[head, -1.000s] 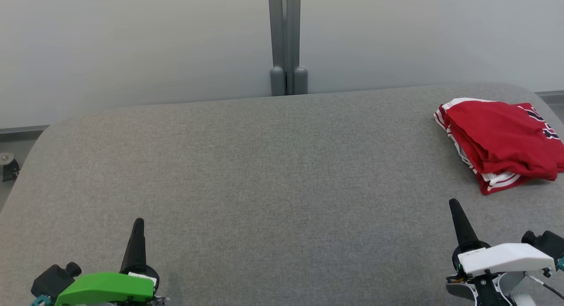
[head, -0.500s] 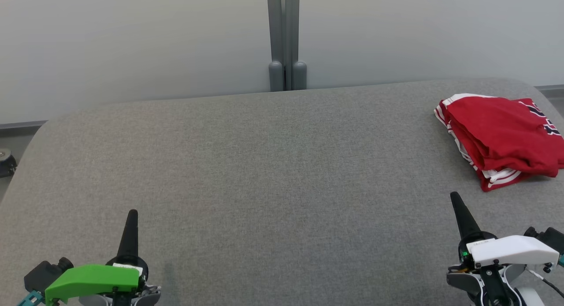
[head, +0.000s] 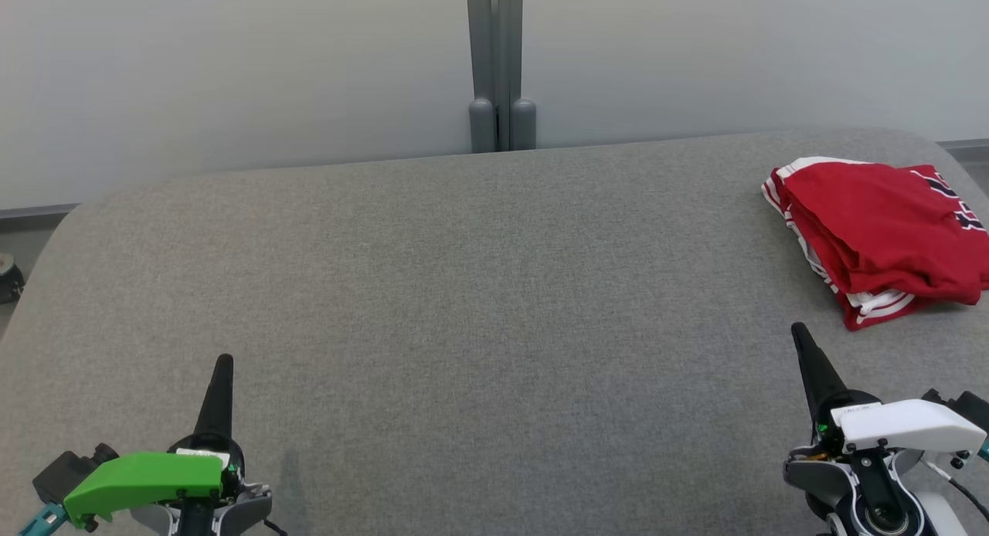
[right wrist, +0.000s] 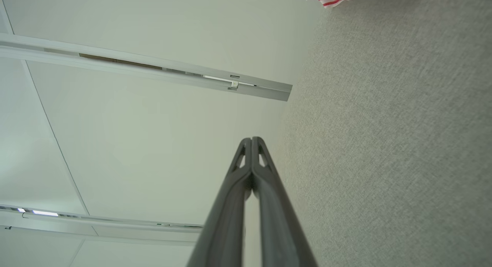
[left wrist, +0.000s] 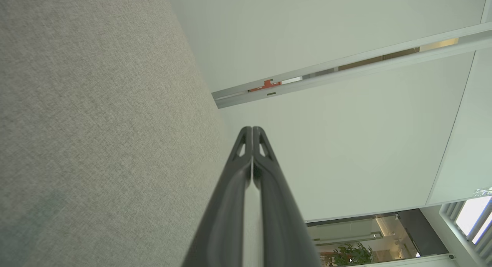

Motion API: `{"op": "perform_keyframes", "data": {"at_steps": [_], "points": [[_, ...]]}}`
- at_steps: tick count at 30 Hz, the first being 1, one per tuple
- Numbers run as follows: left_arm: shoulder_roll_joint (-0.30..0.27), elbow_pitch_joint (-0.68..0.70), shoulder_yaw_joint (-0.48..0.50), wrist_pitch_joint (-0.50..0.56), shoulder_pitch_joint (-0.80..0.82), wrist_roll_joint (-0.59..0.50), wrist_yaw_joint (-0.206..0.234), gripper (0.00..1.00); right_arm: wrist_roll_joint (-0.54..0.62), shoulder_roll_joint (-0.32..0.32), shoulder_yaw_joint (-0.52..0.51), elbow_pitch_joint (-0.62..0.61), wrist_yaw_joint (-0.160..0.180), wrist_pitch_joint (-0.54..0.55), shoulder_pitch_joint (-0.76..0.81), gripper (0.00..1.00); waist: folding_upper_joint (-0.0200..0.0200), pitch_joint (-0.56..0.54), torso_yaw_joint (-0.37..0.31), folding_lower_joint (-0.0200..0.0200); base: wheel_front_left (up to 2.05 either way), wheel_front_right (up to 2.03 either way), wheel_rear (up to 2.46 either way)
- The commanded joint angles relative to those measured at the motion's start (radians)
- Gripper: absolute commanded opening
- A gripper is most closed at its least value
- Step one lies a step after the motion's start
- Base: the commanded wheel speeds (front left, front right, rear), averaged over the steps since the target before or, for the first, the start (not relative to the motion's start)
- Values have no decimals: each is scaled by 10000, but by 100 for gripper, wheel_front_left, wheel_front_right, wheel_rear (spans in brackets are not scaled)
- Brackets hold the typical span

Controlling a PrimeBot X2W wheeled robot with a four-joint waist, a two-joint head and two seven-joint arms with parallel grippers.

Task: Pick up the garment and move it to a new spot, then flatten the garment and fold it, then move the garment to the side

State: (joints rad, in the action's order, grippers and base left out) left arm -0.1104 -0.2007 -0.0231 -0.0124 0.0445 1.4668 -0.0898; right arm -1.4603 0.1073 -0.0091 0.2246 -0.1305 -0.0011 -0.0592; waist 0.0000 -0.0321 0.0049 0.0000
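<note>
Red garment point(head: 877, 239), folded, lies at the far right of the table point(head: 463, 289). My left tool point(head: 223, 362) and right tool point(head: 799, 334) — both pressed together, empty — point forward over its near edge.

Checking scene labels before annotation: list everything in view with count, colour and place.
garment: 1, red with white stripes, loosely folded, far right of the table
table: 1, grey fabric top, across the head view
post: 1, grey, behind the table's far edge, centre
wall panels: pale, behind the table
wheel: 1, dark, left edge beside the table, too small to tell more
plant: 1, green, far off at the bottom of the left wrist view
left gripper: 1, dark fingers, green cover, lower left, jaws shut, empty
right gripper: 1, dark fingers, white cover, lower right, apart from the garment, jaws shut, empty
</note>
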Motion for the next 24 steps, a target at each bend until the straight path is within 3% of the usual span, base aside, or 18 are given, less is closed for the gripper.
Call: {"op": "perform_keyframes", "data": {"at_steps": [1, 24], "points": [[-103, -6, 76, 32, 260, 259, -90, 0, -212, 58, -41, 1, -5, 52, -198, 0, 0, 15, -3, 0, 0, 0, 0], [-160, -291, 379, 432, 672, 1987, -324, 0, -1939, 88, -185, 195, -4, 428, -540, 0, 0, 258, -40, 0, 0, 0, 0]]}}
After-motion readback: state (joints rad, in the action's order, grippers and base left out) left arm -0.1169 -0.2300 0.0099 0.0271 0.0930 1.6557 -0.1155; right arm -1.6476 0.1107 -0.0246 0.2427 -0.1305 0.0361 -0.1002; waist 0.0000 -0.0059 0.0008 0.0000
